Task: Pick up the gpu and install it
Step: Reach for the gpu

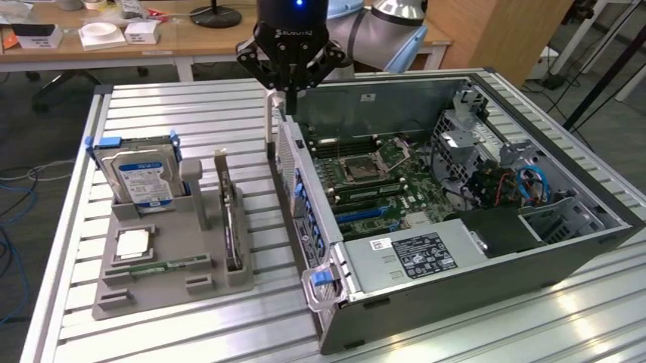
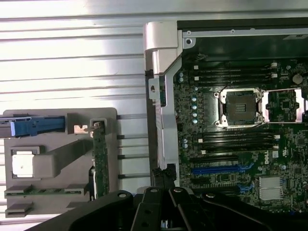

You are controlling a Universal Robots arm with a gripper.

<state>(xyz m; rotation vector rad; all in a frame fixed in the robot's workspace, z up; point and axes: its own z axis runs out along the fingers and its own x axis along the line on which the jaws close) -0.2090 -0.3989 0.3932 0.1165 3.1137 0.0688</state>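
The gripper (image 1: pixel 286 97) is seen hanging over the rear wall of the open computer case (image 1: pixel 474 280), its fingers pointing down and drawn together with nothing held between them. In the wrist view the fingertips are seen closed just above the case's rear edge.

The graphics card (image 1: pixel 233 231) has not been picked up. It is found well apart from the gripper, below it and toward the exterior view's left, standing on its long edge in a slot of the grey holder (image 1: pixel 166 291) that lies on the slatted metal desk (image 1: pixel 181 106). Its silvery bracket is turned toward the gripper's end of the holder. No contact between gripper and card is seen.

Farther from the gripper on the same holder, a hard drive (image 1: pixel 141 178) with a blue-white label is stood upright, and a processor chip (image 1: pixel 135 243) and a green memory stick (image 1: pixel 156 266) are laid flat beyond it.

On the gripper's other side, toward the exterior view's right, the motherboard (image 1: pixel 389 189) is exposed inside the case, with the processor socket (image 1: pixel 361 168) open and the blue expansion slots (image 1: pixel 358 215) unoccupied.
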